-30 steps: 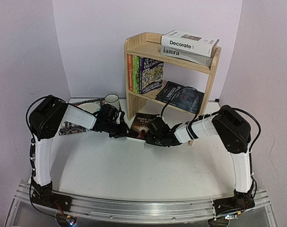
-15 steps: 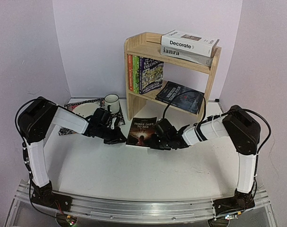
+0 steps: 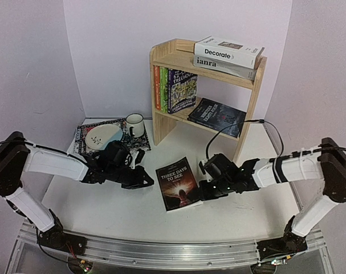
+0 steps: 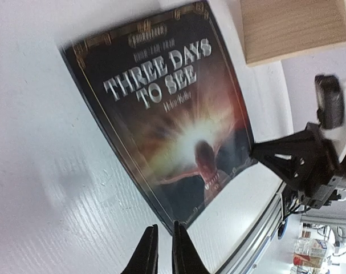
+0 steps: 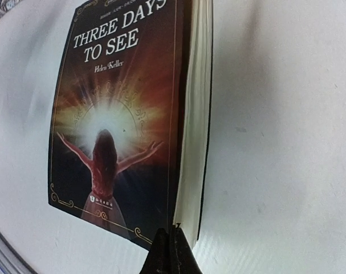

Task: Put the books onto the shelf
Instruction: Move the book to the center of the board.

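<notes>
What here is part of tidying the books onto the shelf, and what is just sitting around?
Part of the job: Three Days to See book, not yet shelved; pine shelf; Decorate, ianra, Nineteen Eighty-Four and Treehouse paperbacks, already shelved.
Just lying about: patterned placemat, plate, mug.

Black "Three Days to See" [image 3: 178,182] lies flat, cover up (askew), on the surface [image 3: 133,214] before the pine shelf [image 3: 171,55]. Decorate [image 3: 228,50] tops ianra [image 3: 224,66]; three paperbacks [image 3: 175,88] stand beside flat Nineteen Eighty-Four [image 3: 218,117].
</notes>
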Robot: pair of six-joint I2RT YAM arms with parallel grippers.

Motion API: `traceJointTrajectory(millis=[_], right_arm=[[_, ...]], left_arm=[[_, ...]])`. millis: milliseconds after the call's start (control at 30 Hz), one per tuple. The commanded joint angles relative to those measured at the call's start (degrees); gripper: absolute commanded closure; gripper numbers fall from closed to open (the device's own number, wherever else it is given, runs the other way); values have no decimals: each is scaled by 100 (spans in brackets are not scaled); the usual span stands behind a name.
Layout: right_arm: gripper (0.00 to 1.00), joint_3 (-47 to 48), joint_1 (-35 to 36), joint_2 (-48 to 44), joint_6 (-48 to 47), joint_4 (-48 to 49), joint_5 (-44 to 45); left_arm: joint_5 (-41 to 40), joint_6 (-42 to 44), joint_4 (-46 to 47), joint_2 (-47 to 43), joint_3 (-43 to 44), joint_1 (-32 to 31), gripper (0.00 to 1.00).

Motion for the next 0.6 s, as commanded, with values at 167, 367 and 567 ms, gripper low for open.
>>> traceJointTrajectory(millis=[167,367,567], right_arm=[[95,-165,4,-1512,-2404,-2224,469],[44,863,3,-944,-3163,-3035,1696],[44,1165,13,-785,-2879,-2886,848]], left_arm=[[-572,211,-110,-361,302,157,88],[-586,374,-95,-138,487,158,82],[-636,691,-67,306,840,164,60]])
